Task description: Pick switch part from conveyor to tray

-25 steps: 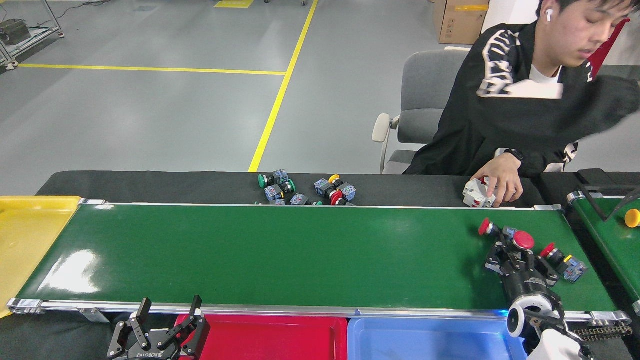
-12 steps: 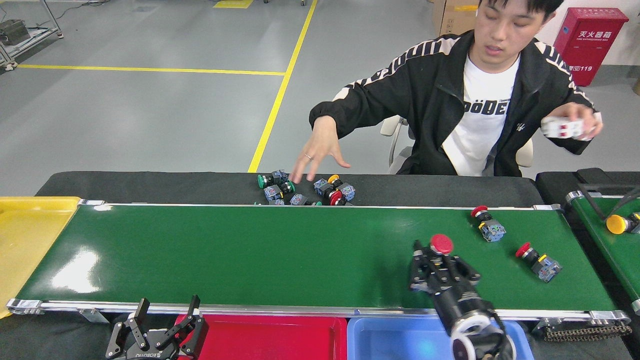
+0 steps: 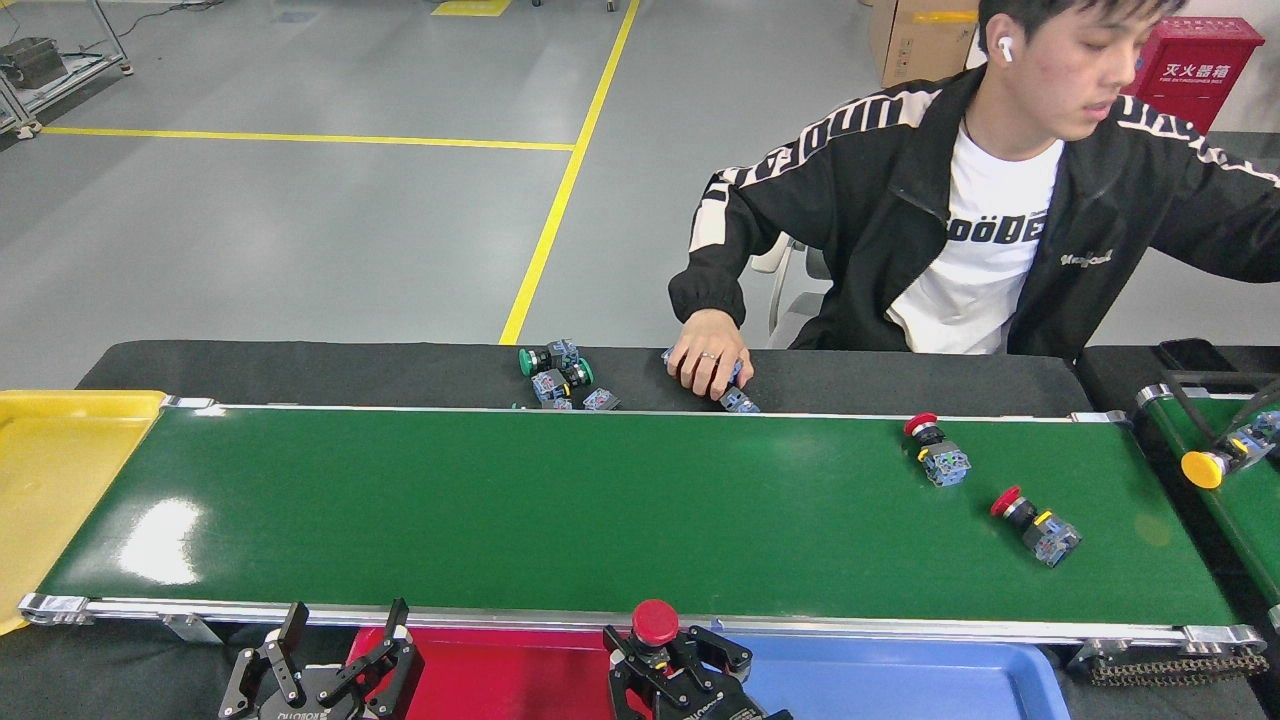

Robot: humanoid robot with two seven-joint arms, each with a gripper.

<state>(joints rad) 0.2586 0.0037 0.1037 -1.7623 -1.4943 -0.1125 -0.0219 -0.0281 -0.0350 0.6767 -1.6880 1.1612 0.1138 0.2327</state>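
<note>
The wide green conveyor (image 3: 560,510) spans the view between silver rails. Two red-capped switch parts lie on its right side, one (image 3: 936,452) near the far rail and another (image 3: 1036,528) closer to me. My right gripper (image 3: 662,655) is at the bottom centre, over the seam between the red tray (image 3: 480,665) and the blue tray (image 3: 900,680), shut on a red-capped switch part (image 3: 654,624). Further left, below the near rail, my left gripper (image 3: 345,640) stands open with nothing between its fingers.
A seated person rests a hand (image 3: 706,365) on loose switch parts on the black strip behind the belt; more parts (image 3: 556,375) lie left of it. A yellow tray (image 3: 50,480) sits at the left end. A second green belt (image 3: 1215,470) at right carries a yellow-capped part (image 3: 1205,466).
My right gripper has carried the red-capped switch part from the belt's right side leftward and toward me, off the belt to above the trays. The two remaining parts have drifted left. The person's hand moved.
</note>
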